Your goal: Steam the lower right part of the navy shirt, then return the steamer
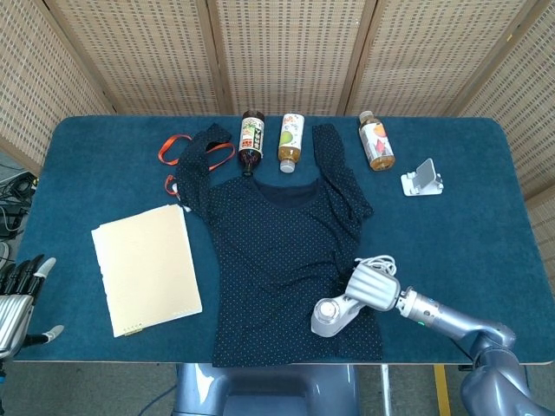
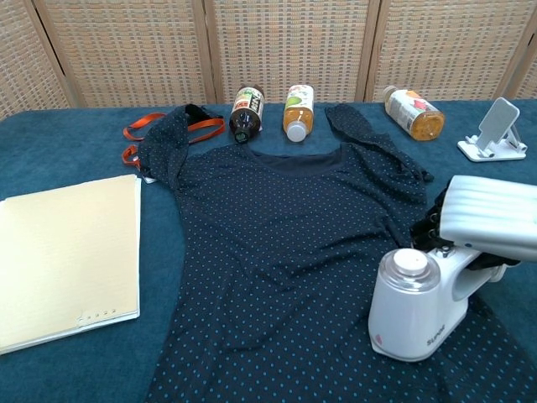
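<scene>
- The navy shirt lies flat in the middle of the blue table, neckline toward the far screen and hem at the near edge.
- The steamer sits on the shirt's lower right part, its white body low on the cloth and its capped tank facing up.
- The right hand grasps the steamer's handle; dark fingers show wrapped under the silver back of the hand, which hides most of the grip.
- A white cord coils at the shirt's right edge just behind that hand.
- The left hand shows only in the head view, at the table's near left corner, well apart from the shirt; it holds nothing and its fingers are apart.
- A cream notebook lies just left of the shirt.
- An orange strap lies by the shirt's left sleeve, partly under the cloth.
- Three bottles lie on their sides along the far edge: a dark bottle and an amber bottle just above the neckline, with their caps toward it, and a peach-label bottle farther right.
- A white phone stand stands right of the shirt's right sleeve, near the peach-label bottle.
</scene>
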You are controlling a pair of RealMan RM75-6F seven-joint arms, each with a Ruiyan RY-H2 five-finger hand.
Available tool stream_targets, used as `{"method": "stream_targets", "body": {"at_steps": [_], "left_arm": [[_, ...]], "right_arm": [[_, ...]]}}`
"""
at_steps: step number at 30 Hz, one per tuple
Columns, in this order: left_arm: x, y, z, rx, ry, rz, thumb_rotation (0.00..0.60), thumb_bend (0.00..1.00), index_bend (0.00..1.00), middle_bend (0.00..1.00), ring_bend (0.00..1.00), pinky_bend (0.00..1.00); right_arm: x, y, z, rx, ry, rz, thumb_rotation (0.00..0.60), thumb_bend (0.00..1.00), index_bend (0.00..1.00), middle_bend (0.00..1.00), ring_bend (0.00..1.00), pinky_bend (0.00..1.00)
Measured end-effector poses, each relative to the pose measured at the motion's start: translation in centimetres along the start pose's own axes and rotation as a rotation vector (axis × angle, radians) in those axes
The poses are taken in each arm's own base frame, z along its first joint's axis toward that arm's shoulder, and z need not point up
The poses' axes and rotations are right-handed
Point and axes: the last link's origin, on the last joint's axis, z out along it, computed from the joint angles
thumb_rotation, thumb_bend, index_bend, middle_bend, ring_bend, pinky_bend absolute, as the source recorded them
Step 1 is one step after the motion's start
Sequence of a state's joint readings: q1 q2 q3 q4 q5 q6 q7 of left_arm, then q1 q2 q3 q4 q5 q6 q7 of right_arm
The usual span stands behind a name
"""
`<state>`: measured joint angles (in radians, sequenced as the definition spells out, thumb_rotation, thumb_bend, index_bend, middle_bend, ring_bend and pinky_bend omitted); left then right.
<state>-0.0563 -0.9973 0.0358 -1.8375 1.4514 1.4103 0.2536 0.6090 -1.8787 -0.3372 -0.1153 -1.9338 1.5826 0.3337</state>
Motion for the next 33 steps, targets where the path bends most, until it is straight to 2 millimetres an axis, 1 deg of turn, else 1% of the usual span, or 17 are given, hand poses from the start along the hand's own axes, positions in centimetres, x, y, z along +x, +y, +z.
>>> {"method": "stream_targets", "body": {"at_steps": [4, 8, 10, 13, 16, 18, 22, 24, 28, 33], "left_arm": [[0.0, 0.0, 0.0, 0.002, -0.001, 0.001, 0.6, 0.0, 0.0, 0.0, 0.0, 0.0], [0.0, 0.0, 0.0, 0.002, -0.002, 0.002, 0.6, 0.0, 0.0, 0.0, 0.0, 0.0], [0.0, -0.1, 0.0, 0.004, -0.001, -0.001, 0.6, 0.0, 0.0, 0.0, 0.0, 0.0], [0.1, -0.2, 0.0, 0.007, 0.001, -0.005, 0.6, 0.0, 0.0, 0.0, 0.0, 0.0], [0.1, -0.3, 0.0, 0.007, 0.001, -0.008, 0.6, 0.0, 0.0, 0.0, 0.0, 0.0], [0.2, -0.3, 0.0, 0.006, 0.001, -0.01, 0.6, 0.0, 0.0, 0.0, 0.0, 0.0], [0.3, -0.4, -0.2, -0.001, 0.005, -0.016, 0.6, 0.0, 0.0, 0.0, 0.0, 0.0], [0.4, -0.4, -0.2, -0.005, 0.008, -0.018, 0.6, 0.0, 0.0, 0.0, 0.0, 0.0], [0.6, -0.4, -0.4, -0.012, 0.014, -0.021, 0.6, 0.0, 0.0, 0.0, 0.0, 0.0], [0.8, -0.4, -0.5, -0.014, 0.019, -0.025, 0.6, 0.0, 0.0, 0.0, 0.0, 0.0]], "right_arm": [[0.0, 0.8, -0.6, -0.034, -0.013, 0.0, 0.6, 1.0, 0.84, 0.68, 0.78, 0.9], [0.2, 1.0, -0.6, -0.03, -0.004, -0.007, 0.6, 1.0, 0.84, 0.68, 0.78, 0.9], [0.5, 1.2, -0.5, -0.03, 0.014, -0.008, 0.6, 1.0, 0.84, 0.68, 0.78, 0.9], [1.6, 1.9, -0.3, -0.044, 0.07, -0.011, 0.6, 1.0, 0.84, 0.68, 0.78, 0.9], [2.9, 3.4, 0.0, -0.096, 0.14, -0.011, 0.6, 1.0, 0.84, 0.68, 0.78, 0.9], [3.9, 4.9, 0.0, -0.15, 0.184, -0.016, 0.6, 1.0, 0.84, 0.68, 0.78, 0.9], [6.1, 8.8, -0.7, -0.272, 0.25, -0.051, 0.6, 1.0, 0.84, 0.68, 0.77, 0.89], [6.7, 10.2, -1.2, -0.316, 0.252, -0.071, 0.6, 1.0, 0.83, 0.68, 0.77, 0.89], [6.7, 12.0, -2.1, -0.4, 0.215, -0.083, 0.6, 1.0, 0.82, 0.68, 0.77, 0.89], [5.3, 13.2, -3.0, -0.503, 0.12, -0.086, 0.6, 1.0, 0.82, 0.67, 0.76, 0.88]]}}
